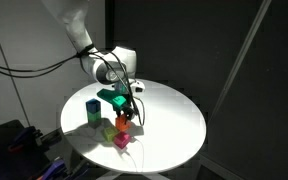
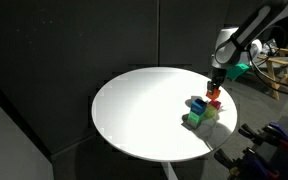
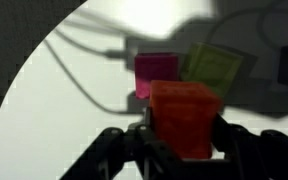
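Observation:
My gripper (image 3: 184, 140) is shut on an orange-red block (image 3: 184, 115), held a little above the round white table (image 1: 174, 120). In both exterior views the gripper (image 1: 125, 110) (image 2: 213, 88) hangs over a cluster of blocks with the orange-red block (image 1: 124, 122) (image 2: 213, 91) between its fingers. Below it in the wrist view lie a pink block (image 3: 152, 72) and a yellow-green block (image 3: 216, 66). In an exterior view a pink block (image 1: 121, 141), a green block (image 1: 110, 131) and a blue block (image 1: 93, 110) stand near the gripper.
In an exterior view the cluster holds a blue block (image 2: 197, 104), a green block (image 2: 194, 119) and a yellow-green block (image 2: 211, 112), near the table's edge (image 2: 224, 140). Dark panels stand behind the table. Cables hang from the arm, and equipment stands at the edges.

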Controlling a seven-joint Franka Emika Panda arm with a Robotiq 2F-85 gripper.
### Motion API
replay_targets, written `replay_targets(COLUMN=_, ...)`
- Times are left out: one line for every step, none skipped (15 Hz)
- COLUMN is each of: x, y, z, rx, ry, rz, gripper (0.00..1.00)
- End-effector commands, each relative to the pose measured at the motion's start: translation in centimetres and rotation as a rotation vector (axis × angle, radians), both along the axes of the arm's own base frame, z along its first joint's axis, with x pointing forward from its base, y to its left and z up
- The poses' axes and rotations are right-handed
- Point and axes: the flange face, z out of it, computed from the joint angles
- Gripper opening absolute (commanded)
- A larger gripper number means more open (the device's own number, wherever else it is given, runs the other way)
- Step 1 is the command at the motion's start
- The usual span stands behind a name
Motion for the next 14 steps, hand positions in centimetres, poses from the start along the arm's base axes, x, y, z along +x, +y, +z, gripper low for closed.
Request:
replay_targets(x=1.4, y=0.8, z=-0.5, rx=0.009, ry=0.020, rz=0.007, gripper=0.27)
replay_targets(x=1.6, y=1.0, z=-0.6, rx=0.010, ry=0.025, rz=0.013, gripper=0.27)
replay_targets(x=1.9, y=1.3, z=-0.8, rx=0.011, ry=0.028, rz=0.017, gripper=0.27)
replay_targets(x=2.1, y=1.5, z=-0.8, rx=0.011, ry=0.030, rz=0.022, gripper=0.27)
replay_targets(x=2.4, y=1.7, z=-0.9, rx=0.010, ry=0.031, rz=0.025, gripper=0.27)
replay_targets(x=2.6, y=1.9, z=-0.9, rx=0.009, ry=0.032, rz=0.029, gripper=0.27)
replay_targets(x=2.9, y=2.0, z=-0.9, rx=0.007, ry=0.033, rz=0.032, gripper=0.27)
replay_targets(x=3.1, y=2.1, z=-0.9, rx=0.007, ry=0.034, rz=0.034, gripper=0.27)
replay_targets(x=3.3, y=2.2, z=-1.0, rx=0.006, ry=0.037, rz=0.036, gripper=0.27)
replay_targets(x=3.5, y=2.3, z=-1.0, rx=0.005, ry=0.037, rz=0.038, gripper=0.27)
replay_targets(x=3.8, y=2.3, z=-1.1, rx=0.004, ry=0.038, rz=0.039, gripper=0.27)
replay_targets(x=3.9, y=2.3, z=-1.1, rx=0.004, ry=0.039, rz=0.040, gripper=0.27)
replay_targets(x=4.1, y=2.4, z=-1.3, rx=0.004, ry=0.041, rz=0.042, gripper=0.27)
replay_targets(x=4.2, y=2.4, z=-1.4, rx=0.004, ry=0.042, rz=0.042, gripper=0.27)
